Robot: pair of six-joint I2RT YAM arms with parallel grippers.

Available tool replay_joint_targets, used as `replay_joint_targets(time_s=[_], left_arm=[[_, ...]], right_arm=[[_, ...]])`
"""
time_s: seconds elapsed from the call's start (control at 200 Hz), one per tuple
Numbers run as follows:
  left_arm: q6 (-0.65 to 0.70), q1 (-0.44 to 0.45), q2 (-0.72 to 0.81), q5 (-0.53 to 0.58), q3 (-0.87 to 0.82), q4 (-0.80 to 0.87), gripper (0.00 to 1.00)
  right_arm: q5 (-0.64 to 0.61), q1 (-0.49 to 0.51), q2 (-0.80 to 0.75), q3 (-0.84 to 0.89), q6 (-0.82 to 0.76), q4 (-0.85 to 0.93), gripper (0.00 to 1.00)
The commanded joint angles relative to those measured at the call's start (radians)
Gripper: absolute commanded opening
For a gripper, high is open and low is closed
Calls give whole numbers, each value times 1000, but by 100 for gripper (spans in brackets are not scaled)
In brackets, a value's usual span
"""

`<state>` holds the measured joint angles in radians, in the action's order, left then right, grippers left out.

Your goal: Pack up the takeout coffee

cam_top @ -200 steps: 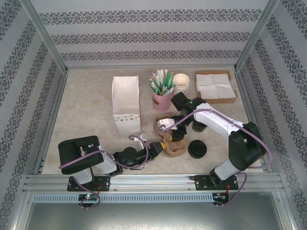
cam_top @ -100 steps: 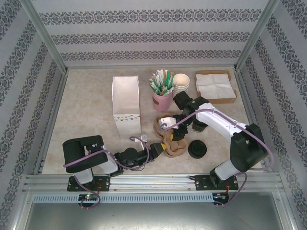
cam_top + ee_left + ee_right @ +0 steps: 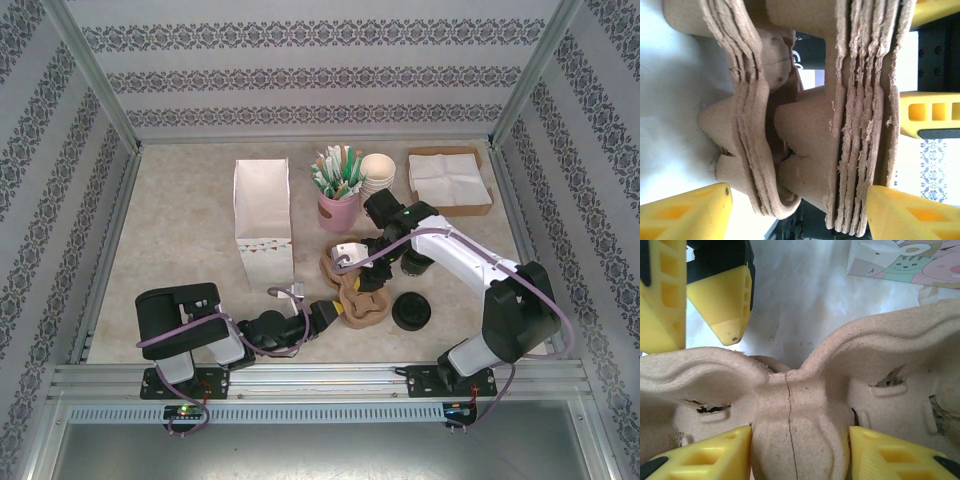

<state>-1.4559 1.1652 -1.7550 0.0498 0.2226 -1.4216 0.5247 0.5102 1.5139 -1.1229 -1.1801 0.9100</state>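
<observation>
A stack of brown pulp cup carriers (image 3: 362, 300) lies on the table in front of the arms, and its layers are split into two bunches (image 3: 855, 125). My left gripper (image 3: 333, 315) stands open astride the stack's near edge (image 3: 799, 192). Its right finger rests by the thicker bunch, while a strip of table shows at its left finger. My right gripper (image 3: 352, 268) is shut on the top carrier's middle cone (image 3: 800, 432), and both pads touch it. A white paper bag (image 3: 263, 215) stands upright to the left.
A pink cup of stirrers (image 3: 338, 205), stacked paper cups (image 3: 378, 172) and a napkin tray (image 3: 450, 180) stand at the back. A black lid (image 3: 411, 310) lies right of the carriers. Something dark and round (image 3: 415, 263) sits half hidden under the right arm.
My right gripper's fingers have closed in on the carrier's cone. The left gripper has hardly moved, its opening the same.
</observation>
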Motion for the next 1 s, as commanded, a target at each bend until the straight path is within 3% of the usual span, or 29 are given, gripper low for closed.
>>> replay_joint_targets(time_s=[0.0,0.39,0.994], left_arm=[[-5,7,-18,48,-18,-5,71],[-1,8,11,52,-22,-5,71],[1,-13,178,37,-54,-4,75]], right_arm=[[106,4,-42,6,11,55,50],[110,11,-36,7,11,57,45],[136,-14,-37,36,35,15,47]])
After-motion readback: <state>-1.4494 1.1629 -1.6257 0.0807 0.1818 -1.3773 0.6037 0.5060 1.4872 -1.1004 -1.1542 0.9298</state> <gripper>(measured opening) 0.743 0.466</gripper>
